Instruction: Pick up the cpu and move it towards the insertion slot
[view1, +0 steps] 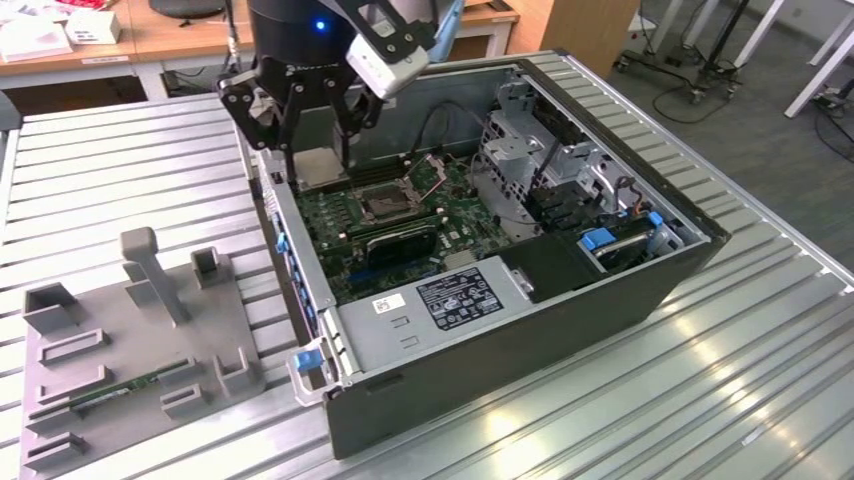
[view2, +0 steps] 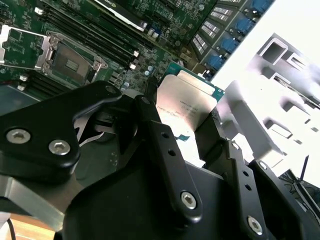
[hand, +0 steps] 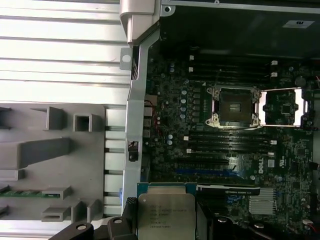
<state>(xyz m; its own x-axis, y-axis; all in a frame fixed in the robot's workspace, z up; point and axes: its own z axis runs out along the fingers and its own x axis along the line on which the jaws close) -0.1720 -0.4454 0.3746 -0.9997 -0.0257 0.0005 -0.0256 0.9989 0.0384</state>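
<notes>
My gripper (view1: 318, 160) is shut on the cpu (view1: 322, 170), a flat square chip with a silvery top. It hangs above the open computer case, over the motherboard's edge beside the case's side wall. In the second wrist view the cpu (view2: 186, 106) sits clamped between two black fingers (view2: 150, 117). The insertion slot (view1: 379, 205) is a dark square socket with a silvery frame, its cover plate (hand: 282, 107) swung open. In the first wrist view the cpu (hand: 165, 215) is apart from the insertion slot (hand: 233, 106), with memory slots between them.
The black computer case (view1: 534, 330) lies open on a ribbed metal table (view1: 120, 170), with drive cages and cables inside. A grey fixture plate (view1: 200, 350) with upright holders stands to the exterior view's left and carries a green memory stick (view1: 123, 390).
</notes>
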